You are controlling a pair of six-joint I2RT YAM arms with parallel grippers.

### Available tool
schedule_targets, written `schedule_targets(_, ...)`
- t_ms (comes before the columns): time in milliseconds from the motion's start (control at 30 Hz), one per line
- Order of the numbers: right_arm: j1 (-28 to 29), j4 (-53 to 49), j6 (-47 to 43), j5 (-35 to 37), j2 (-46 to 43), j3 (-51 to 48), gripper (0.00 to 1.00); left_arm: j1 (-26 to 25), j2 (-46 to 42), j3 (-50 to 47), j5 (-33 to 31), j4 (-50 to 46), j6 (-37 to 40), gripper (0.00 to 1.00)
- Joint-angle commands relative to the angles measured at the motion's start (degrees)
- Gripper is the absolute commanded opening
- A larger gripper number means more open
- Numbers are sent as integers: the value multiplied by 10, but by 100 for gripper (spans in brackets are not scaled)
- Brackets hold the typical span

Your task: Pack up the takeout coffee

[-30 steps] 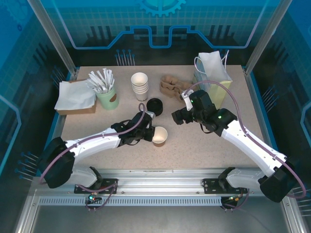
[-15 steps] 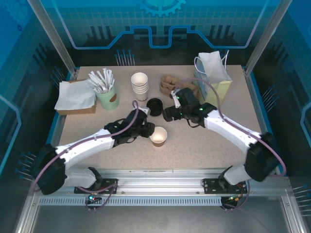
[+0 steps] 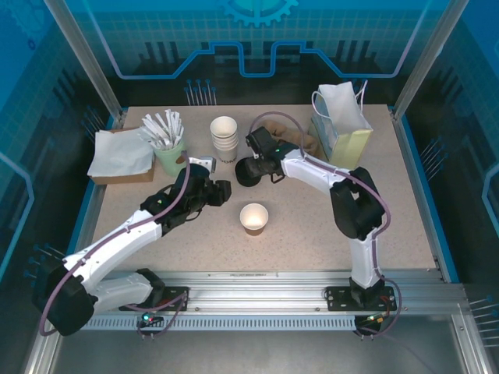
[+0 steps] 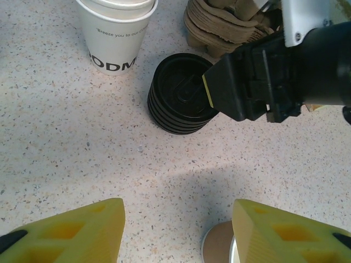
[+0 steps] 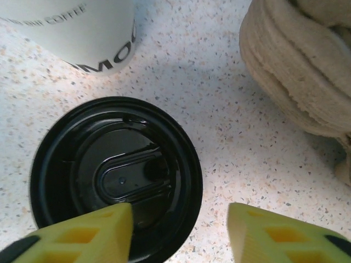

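Note:
The takeout coffee's cup [image 3: 254, 217], small and brownish, stands upright mid-table with its top open and no lid on it; its rim [image 4: 219, 246] peeks in beside my left gripper's right finger. A stack of black lids [image 3: 244, 176] sits just behind it, also seen as the lid stack [image 4: 176, 94] and, close up, as its top lid [image 5: 115, 175]. My right gripper [image 3: 254, 165] hovers open over that stack, its left finger [image 5: 82, 235] above the lid's rim and the other beside it. My left gripper [image 3: 221, 192] is open and empty, left of the cup and apart from it.
A stack of lidless white cups [image 3: 224, 139] stands behind the lids. Cardboard cup carriers [image 3: 273, 134] lie to their right, near a white and yellow paper bag [image 3: 341, 117]. A green cup of sachets [image 3: 173, 157] and napkins on a box [image 3: 121, 156] occupy the back left.
My left gripper drew back to the left, away from the cup, which stays put. My right gripper swung left across the table to hover over the black lid stack.

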Motion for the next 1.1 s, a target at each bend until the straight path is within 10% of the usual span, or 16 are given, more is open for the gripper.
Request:
schedule_targets(0,6,-36,-15,27,27,40,42,6,-14,-11,8,-18,9,56)
schedule_targets(1067,14,-64,-44,48,45,81,18,8,-13,-27,7,-20,17,57)
